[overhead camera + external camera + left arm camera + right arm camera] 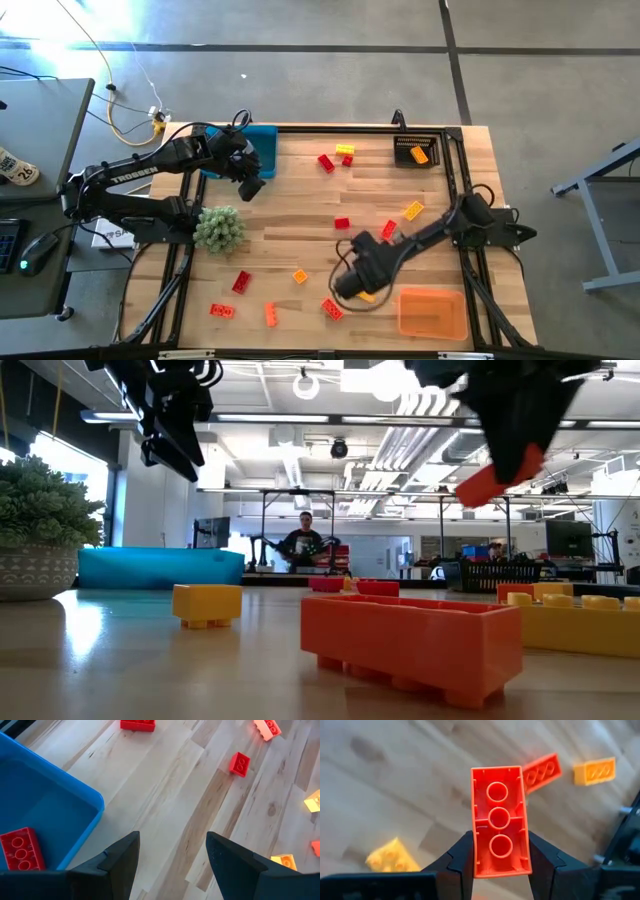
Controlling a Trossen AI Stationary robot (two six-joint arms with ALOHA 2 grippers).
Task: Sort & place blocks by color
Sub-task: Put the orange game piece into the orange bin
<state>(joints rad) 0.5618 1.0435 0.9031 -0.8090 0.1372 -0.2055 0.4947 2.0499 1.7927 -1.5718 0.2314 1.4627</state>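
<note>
Small red, orange and yellow studded bricks lie scattered on the wooden table, among them a red one (326,162), an orange one (413,210) and a red one (241,282). My right gripper (348,285) hovers near the table's near edge, just left of the orange bin (432,312), shut on an orange brick (499,820). My left gripper (172,842) is open and empty over bare wood beside the blue bin (60,805). A red brick (20,850) lies inside that bin. The black bin (420,152) holds an orange brick. My right gripper pinches the orange brick between its two fingers (465,852), on the two long sides near one end (480,855). The hollow underside with three tubes faces the wrist camera. The fingers come from above. The brick (495,480) is lifted clear and hangs tilted below them.
A green fuzzy plant in a pot (220,228) stands at the table's left side, near the left arm. A yellow brick (392,856) lies on the table under the right gripper. A person (303,540) stands far behind the table.
</note>
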